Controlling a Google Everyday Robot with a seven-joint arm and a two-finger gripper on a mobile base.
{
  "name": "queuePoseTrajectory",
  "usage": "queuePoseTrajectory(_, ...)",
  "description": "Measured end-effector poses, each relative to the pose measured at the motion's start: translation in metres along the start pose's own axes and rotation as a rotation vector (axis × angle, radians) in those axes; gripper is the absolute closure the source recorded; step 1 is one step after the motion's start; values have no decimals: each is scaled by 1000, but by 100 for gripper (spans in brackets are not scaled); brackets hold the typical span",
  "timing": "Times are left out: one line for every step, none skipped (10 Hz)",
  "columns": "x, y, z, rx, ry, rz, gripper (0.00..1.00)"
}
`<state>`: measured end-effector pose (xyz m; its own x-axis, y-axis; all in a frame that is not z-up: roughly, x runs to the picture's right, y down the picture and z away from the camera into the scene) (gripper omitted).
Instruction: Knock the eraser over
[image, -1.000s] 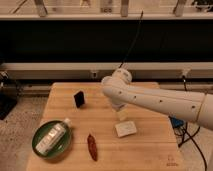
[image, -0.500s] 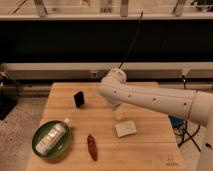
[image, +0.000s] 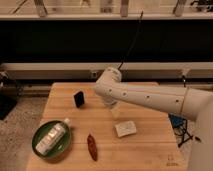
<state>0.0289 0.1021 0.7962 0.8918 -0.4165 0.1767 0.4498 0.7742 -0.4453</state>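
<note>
Eraser (image: 79, 98) stands upright, centre-left on the desk (image: 150, 145) | our end effector (image: 114, 107) hangs near, to its right, seemingly placed for a sideways push | its opening: we cannot tell

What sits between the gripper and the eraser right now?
Nothing visible. The gripper hangs under the arm, to the picture's right of the standing eraser, with only bare wooden table between. The whitish block, pepper and green bowl lie nearer the camera, off that line.
</note>
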Motion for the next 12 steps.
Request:
queuePoseTrajectory(0,-3,1,1,-1,4,30)
queuePoseTrajectory(0,-5,3,2,-2,8,40)
queuePoseTrajectory(-1,-8,4,2,-2,7,49)
queuePoseTrajectory(-2,-11,4,4,-2,4,57)
queuePoseTrajectory(-5,-14,6,7,-4,-3,69)
queuePoseTrajectory(-6,-16,8,13,-6,-8,80)
queuePoseTrajectory(-8,-18,10,17,-7,-13,89)
queuePoseTrajectory(-10,-21,12,24,-10,-18,95)
queuePoseTrajectory(-13,-23,13,28,-13,-23,96)
queuePoseTrajectory(-17,-26,15,34,-17,-32,96)
queuePoseTrajectory(-22,-30,17,40,-22,-41,96)
queuePoseTrajectory(-22,-31,19,43,-26,-44,96)
